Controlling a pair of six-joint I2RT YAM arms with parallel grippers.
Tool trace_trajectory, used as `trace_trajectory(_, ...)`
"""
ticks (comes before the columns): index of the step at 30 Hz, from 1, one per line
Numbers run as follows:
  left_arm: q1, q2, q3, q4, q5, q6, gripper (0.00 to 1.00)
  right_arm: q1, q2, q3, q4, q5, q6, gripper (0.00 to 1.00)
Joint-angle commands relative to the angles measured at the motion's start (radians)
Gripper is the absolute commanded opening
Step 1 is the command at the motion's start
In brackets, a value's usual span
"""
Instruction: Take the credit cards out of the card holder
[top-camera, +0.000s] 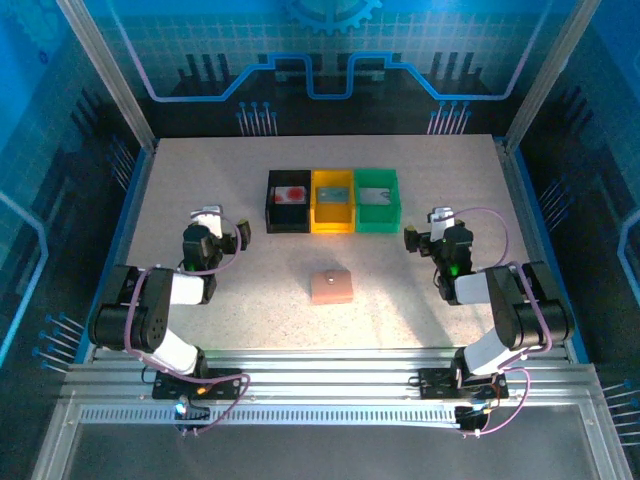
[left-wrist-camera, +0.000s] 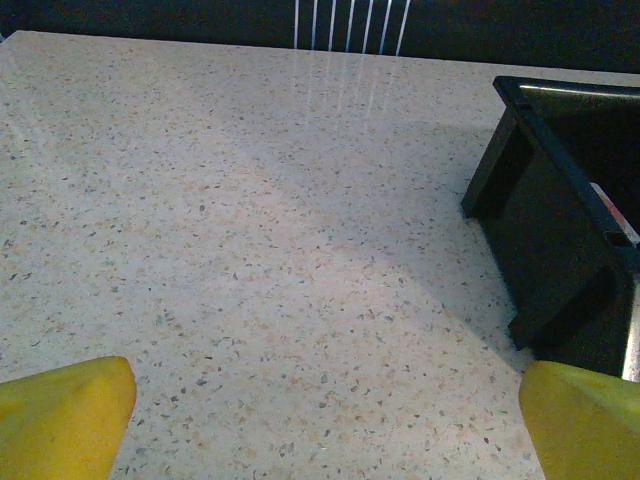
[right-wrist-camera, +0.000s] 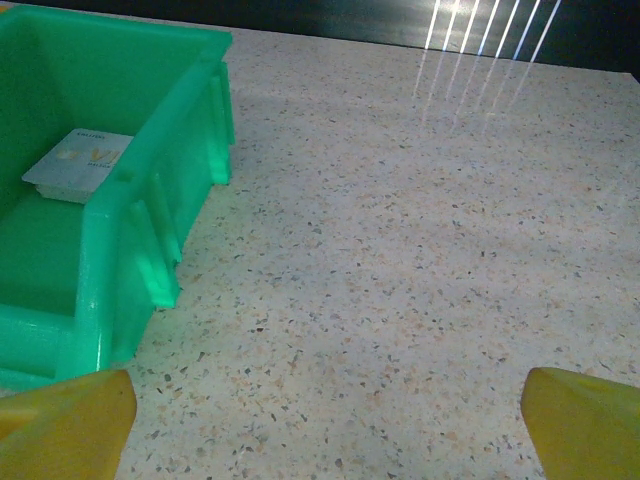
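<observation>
The card holder, a small salmon-pink wallet, lies folded shut on the table's near middle, between the two arms. A reddish card lies in the black bin. A teal card lies in the yellow bin. My left gripper hovers open left of the black bin, its yellow fingertips wide apart over bare table. My right gripper is open too, just right of the green bin, with nothing between its fingertips.
The three bins stand in a row behind the wallet. A pale card lies flat in the green bin. The black bin is close on the left gripper's right. Speckled table stretches around the wallet, bounded by metal frame rails.
</observation>
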Motion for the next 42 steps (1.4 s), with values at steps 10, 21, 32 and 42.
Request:
trace_trajectory(10, 0.005, 0.007, 0.015, 0.003, 0.015, 0.016, 0.99, -0.013, -0.013, 0.025, 0.007, -0.014, 0.0, 1.0)
trace_trajectory(21, 0.005, 0.007, 0.015, 0.002, 0.015, 0.017, 1.0, 0.037, -0.126, 0.031, -0.091, 0.065, -0.039, 1.0)
trace_trajectory(32, 0.005, 0.007, 0.014, 0.002, 0.015, 0.017, 0.99, 0.149, -0.507, 0.117, -0.41, 0.06, 0.451, 1.0)
trace_trajectory(42, -0.017, -0.113, 0.007, -0.08, -0.144, -0.014, 0.99, 0.283, -0.528, 0.344, -0.871, 0.003, 0.546, 1.0)
